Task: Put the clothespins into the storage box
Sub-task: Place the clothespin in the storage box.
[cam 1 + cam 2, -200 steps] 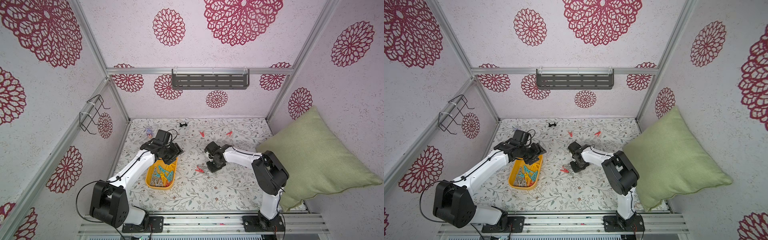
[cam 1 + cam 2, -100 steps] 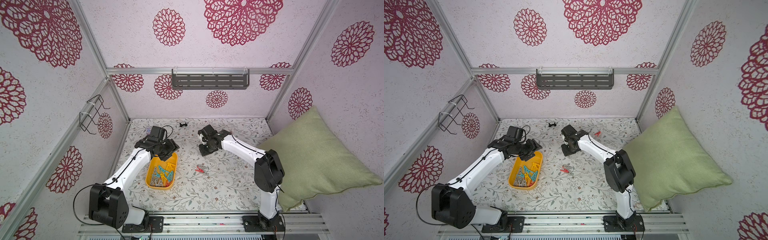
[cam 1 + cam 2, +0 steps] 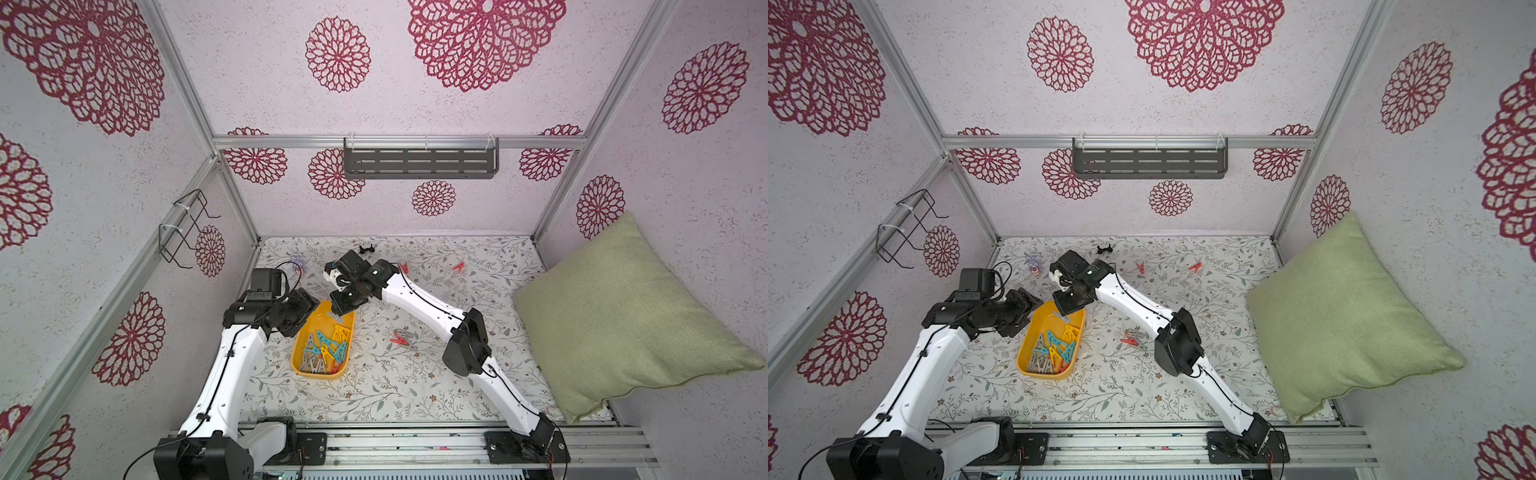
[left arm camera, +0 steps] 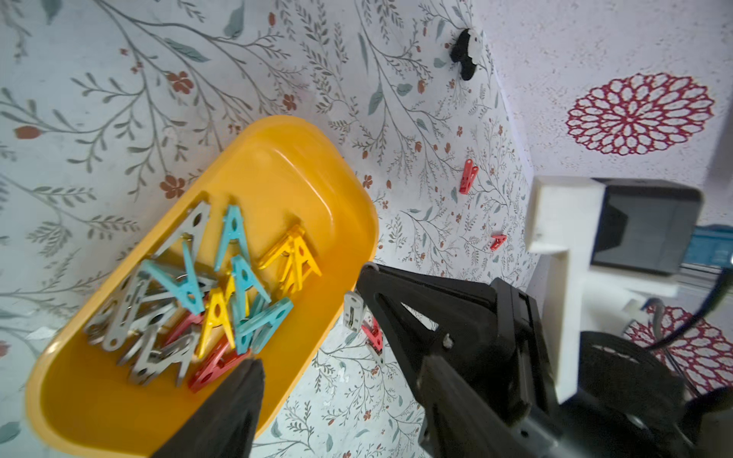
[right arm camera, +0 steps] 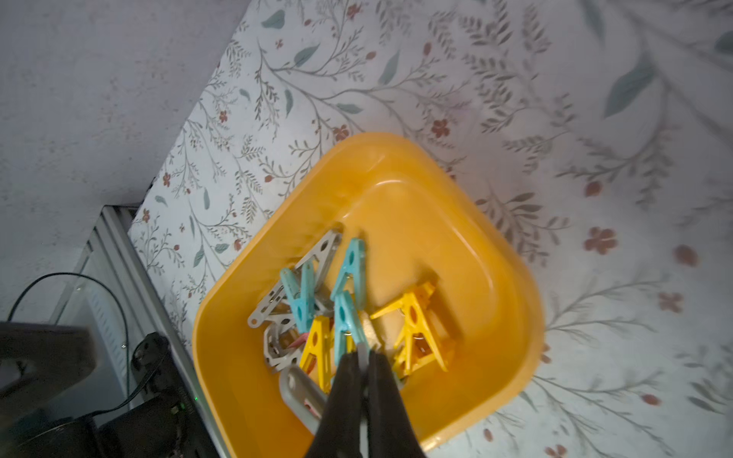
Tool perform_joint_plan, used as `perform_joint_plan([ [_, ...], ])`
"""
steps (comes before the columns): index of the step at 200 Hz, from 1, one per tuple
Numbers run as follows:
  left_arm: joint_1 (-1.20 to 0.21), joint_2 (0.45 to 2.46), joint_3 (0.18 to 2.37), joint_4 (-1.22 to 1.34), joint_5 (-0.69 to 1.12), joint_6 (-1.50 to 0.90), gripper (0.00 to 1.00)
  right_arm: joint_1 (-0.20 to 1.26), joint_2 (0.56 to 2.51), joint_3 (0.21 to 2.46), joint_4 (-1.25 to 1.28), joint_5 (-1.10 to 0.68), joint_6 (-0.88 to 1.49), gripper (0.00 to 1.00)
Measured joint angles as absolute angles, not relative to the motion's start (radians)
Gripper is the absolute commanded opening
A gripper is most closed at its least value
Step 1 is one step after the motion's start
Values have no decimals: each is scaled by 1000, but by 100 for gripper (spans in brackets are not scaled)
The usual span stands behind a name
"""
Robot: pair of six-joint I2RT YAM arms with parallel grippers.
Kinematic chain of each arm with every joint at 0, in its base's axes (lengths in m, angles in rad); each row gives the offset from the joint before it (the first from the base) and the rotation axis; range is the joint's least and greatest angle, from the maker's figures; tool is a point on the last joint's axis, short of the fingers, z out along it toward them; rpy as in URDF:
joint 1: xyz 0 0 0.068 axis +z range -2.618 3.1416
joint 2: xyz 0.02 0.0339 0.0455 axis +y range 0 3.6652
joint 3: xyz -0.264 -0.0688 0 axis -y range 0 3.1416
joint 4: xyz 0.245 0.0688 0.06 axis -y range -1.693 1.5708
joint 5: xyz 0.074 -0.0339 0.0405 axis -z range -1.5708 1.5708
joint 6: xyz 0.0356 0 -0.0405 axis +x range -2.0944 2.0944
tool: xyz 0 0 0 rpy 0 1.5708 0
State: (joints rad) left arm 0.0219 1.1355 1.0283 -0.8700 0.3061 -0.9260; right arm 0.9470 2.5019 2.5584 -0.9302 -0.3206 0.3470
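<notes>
Cushion [image 3: 615, 324], the largest item, is leaned against the right wall, well apart from the work; no hazard is noted there. What the grey wall shelf [image 3: 419, 163] holds cannot be told from this angle.

Both arms are crowded at the far end of the storage box [image 3: 296, 353].
- L gripper [image 3: 300, 319] is held just beside the box's far left rim. Jaws are part-open and nothing is gripped.
- R gripper [image 5: 365, 359] is held above the box's far end. Jaws are all but closed on a grey clothespin [image 4: 352, 313], pinched by one end.

Risks, as judged:
1. Contact btwn the two grippers, if either is swung w/o clearance.
2. Box could be nudged or tipped by L gripper; it looks light and shallow.
3. Peg is carried near the right rim. If let go there, it could bounce off bare plastic and over the low wall.

Box is set on the floral table [image 3: 374, 395]. A heap of clothespins [image 3: 324, 351] in grey, teal, yellow and red is piled at its near end; the far end is bare.

Outstanding on the table:
- a loose red-and-grey pair [image 3: 401, 337], right of the box
- a red peg [image 3: 404, 268] and a second red peg [image 3: 458, 266], nearer the back wall

Black clip [image 3: 366, 249] and bunny figure [image 3: 1032, 264] are not part of the job and could be picked up by mistake.
</notes>
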Motion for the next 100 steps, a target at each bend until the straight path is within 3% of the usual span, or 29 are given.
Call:
perform_joint_plan([
  [41, 32, 1094, 990, -903, 322, -925, 71, 944, 2526, 2559, -947, -373, 383, 42],
  [100, -6, 1118, 990, -894, 343, -940, 70, 925, 2484, 2518, -968, -313, 363, 45],
])
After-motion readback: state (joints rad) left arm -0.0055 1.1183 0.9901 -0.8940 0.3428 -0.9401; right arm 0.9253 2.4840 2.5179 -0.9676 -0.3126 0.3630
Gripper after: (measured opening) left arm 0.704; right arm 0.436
